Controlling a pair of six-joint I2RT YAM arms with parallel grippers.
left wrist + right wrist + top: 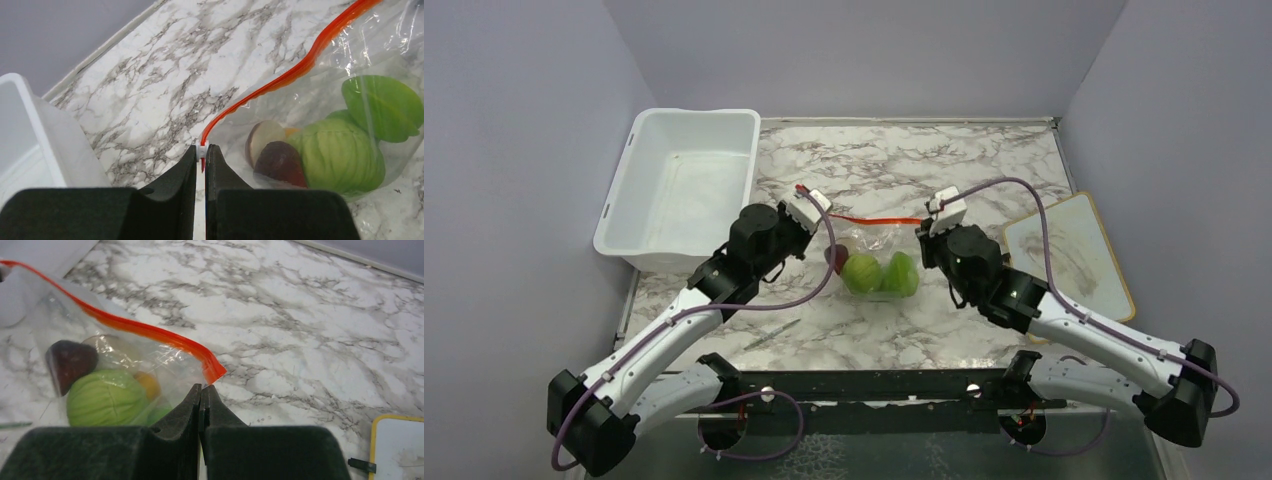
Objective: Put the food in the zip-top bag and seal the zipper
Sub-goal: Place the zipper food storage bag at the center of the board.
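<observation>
Looking at the zip-top bag (876,240) strung up over the middle of the tabletop (894,165), roughly halfway between the left and right edges. Got the zipper (874,219) hanging in a slack, curving orange-red line along the top. Got the left pincer (201,151) pressed together on the zipper's left end, right at the little white slider (201,148). Same deal with the right pincer (202,390): squeezed tight on the clear plastic just under the zipper's other end (can't really tell how much bag is actually caught in there). Already got the food (879,273) inside, bunched at the bottom: pale green cabbage ball (340,155), flat green piece (382,107) touching it, dark red piece (280,162), orange piece (147,384) tucked behind. Can't tell whether the zipper is sealed the whole way. Also spotting a white tub (696,113) at the far left corner and a yellow-framed board (1069,250) by the right edge.
</observation>
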